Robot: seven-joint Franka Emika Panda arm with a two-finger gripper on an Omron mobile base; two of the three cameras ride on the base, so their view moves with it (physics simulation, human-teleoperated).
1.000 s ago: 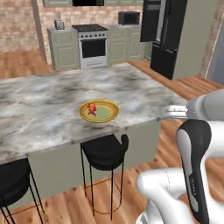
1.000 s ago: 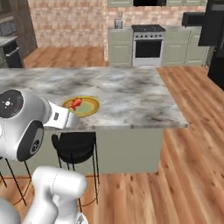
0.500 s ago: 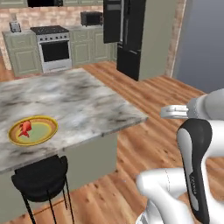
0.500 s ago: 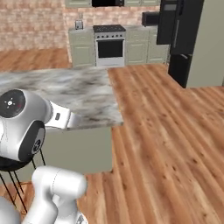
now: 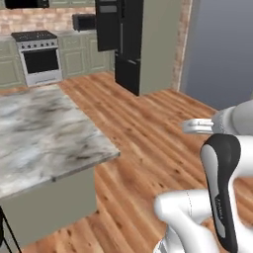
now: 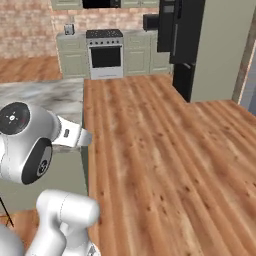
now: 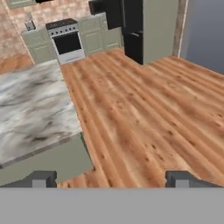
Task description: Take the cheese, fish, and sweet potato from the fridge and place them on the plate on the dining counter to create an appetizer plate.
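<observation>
Tool [image 7: 111, 179]: jaws wide apart, nothing held. Fridge [image 5: 127, 42] stands across the wood floor, one door apparently open; view is coarse. Dining surface [image 5: 42, 136] lies beside the base; its visible end carries no plate. Cheese and sweet potato retrieval judged outstanding.

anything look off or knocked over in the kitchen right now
Only the open fridge door stands out. The fridge stands upright with one black door open, the stove sits square between the cabinets, and the dining counter top shows no spill. The wood floor is unmarked, and the gripper is open with nothing between its fingers.
</observation>
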